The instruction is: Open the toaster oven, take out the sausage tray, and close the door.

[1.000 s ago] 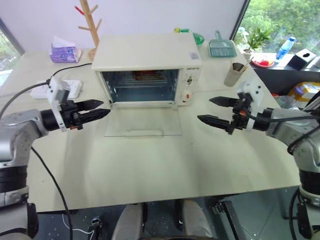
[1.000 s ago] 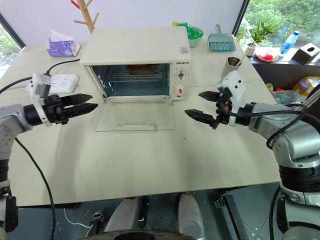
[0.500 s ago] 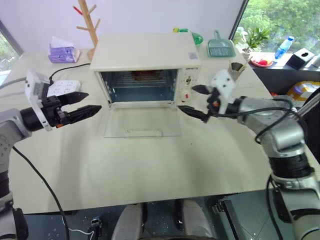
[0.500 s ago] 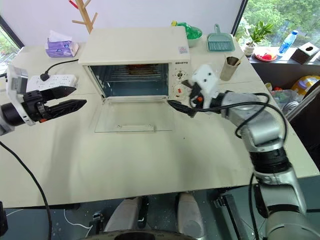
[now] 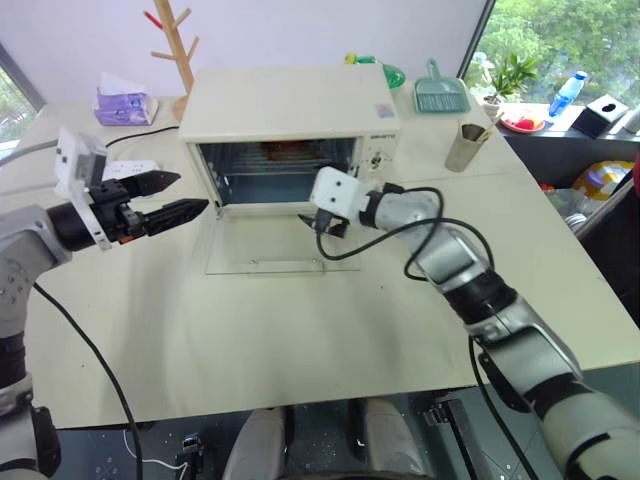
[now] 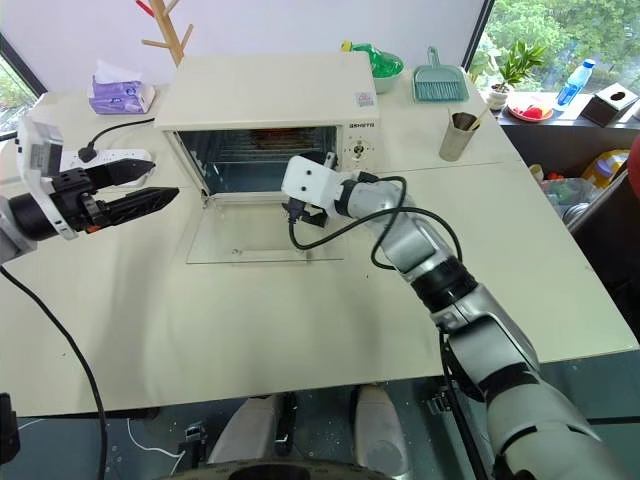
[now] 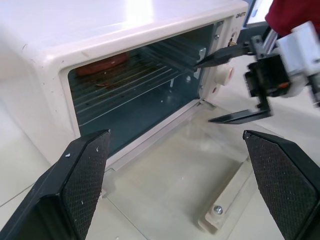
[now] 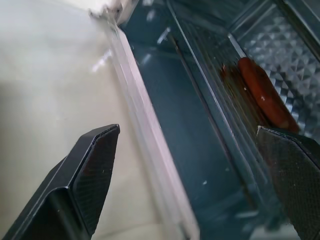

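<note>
The boxy cream-white toaster oven [image 5: 292, 130] stands on the pale tabletop [image 5: 300, 340] with its clear glass door [image 5: 283, 250] lowered flat in front of the cavity; the opening step reads as done. The shallow silver metal tray carrying reddish-brown sausages [image 8: 260, 92] sits inside on the wire rack, toward the back of the cavity.

My right pincer [image 7: 227, 82] is at the mouth of the oven, over the hinge end of the lowered door, its two black fingers spread wide with nothing between them. One finger points into the cavity near the rack, the other hangs above the glass. My left pincer [image 5: 170, 197] holds off to the left of the oven, apart from it, fingers likewise spread and empty.

Step in hand, as I judge it: reaching in for the tray. Recommendations: keep the lower finger off the glass; bring the fingers to bracket the tray's front rim, one above and one below, not the rack wires. Close firmly on the rim before drawing back. Pull straight out and level so the sausages do not roll. Whether the rim is within reach I cannot tell.
</note>
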You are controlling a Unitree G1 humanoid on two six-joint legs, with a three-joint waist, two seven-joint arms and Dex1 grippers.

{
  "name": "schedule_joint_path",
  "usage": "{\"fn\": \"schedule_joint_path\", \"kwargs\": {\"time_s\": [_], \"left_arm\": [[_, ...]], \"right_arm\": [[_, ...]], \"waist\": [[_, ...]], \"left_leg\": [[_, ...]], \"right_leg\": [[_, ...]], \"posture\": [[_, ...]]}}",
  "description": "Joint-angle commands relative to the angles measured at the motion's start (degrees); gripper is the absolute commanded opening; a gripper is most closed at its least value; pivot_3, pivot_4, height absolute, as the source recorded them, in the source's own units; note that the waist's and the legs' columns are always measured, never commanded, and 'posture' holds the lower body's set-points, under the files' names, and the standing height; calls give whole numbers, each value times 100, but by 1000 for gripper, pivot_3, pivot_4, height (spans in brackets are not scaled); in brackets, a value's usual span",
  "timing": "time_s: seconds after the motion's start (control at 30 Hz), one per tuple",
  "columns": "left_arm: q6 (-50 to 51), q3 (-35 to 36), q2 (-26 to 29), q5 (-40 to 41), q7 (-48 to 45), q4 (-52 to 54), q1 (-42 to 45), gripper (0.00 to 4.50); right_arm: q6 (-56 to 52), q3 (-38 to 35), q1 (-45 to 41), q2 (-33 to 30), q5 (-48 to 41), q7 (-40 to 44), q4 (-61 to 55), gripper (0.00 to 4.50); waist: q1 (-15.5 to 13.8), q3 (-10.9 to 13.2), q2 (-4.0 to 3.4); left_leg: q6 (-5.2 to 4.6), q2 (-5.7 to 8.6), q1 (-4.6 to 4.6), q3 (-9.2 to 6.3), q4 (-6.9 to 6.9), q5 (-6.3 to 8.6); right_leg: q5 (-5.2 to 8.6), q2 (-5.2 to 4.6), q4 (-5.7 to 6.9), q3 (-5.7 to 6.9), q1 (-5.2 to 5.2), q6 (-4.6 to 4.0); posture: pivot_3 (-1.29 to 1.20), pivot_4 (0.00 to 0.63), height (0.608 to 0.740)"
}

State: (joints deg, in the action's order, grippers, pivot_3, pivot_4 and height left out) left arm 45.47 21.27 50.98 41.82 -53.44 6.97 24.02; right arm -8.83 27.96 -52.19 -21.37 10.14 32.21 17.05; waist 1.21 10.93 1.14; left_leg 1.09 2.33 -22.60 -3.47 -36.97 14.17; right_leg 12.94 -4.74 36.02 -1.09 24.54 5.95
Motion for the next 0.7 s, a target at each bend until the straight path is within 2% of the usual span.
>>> {"fn": "schedule_joint_path", "kwargs": {"time_s": [0.03, 0.23, 0.37, 0.5, 0.7], "left_arm": [[-141, 57, 21, 39, -16, 59, 111, 4439], [-190, -127, 34, -11, -211, -129, 236, 4439], [-347, -470, 72, -150, -540, -483, 495, 4439], [-570, -971, 28, -445, -956, -1121, 996, 4439], [-1143, -1724, -196, -1166, -1600, -2751, 2249, 4439]], "right_arm": [[1006, 206, -722, 354, 725, -564, 1190, 4500], [2078, 408, -1545, 896, 1475, -1394, 3268, 4500], [2478, 439, -1905, 1160, 1772, -1752, 4226, 4500], [2684, 425, -2136, 1294, 1964, -1989, 4811, 4500], [2772, 402, -2351, 1398, 2158, -2299, 5223, 4500]], "waist": [[10, 0, 0], [88, 0, 0], [134, 0, 0], [150, 1, -1], [147, 1, -1]], "left_leg": [[2, 0, 0, 0, 0, 0], [17, 0, 0, -4, 10, -2], [20, 1, 0, -5, 14, -2], [22, 1, 2, -4, 17, -3], [26, 12, 3, -4, 20, -6]], "right_leg": [[-1, 1, 1, 0, 1, -1], [-3, 4, 3, 0, 5, -6], [-3, 5, 2, 0, 6, -6], [-3, 9, 5, -1, 9, -6], [-3, 15, 9, 0, 11, -6]], "posture": [[0, 150, 740], [0, 150, 740], [0, 150, 740], [0, 150, 740], [0, 150, 740]]}}
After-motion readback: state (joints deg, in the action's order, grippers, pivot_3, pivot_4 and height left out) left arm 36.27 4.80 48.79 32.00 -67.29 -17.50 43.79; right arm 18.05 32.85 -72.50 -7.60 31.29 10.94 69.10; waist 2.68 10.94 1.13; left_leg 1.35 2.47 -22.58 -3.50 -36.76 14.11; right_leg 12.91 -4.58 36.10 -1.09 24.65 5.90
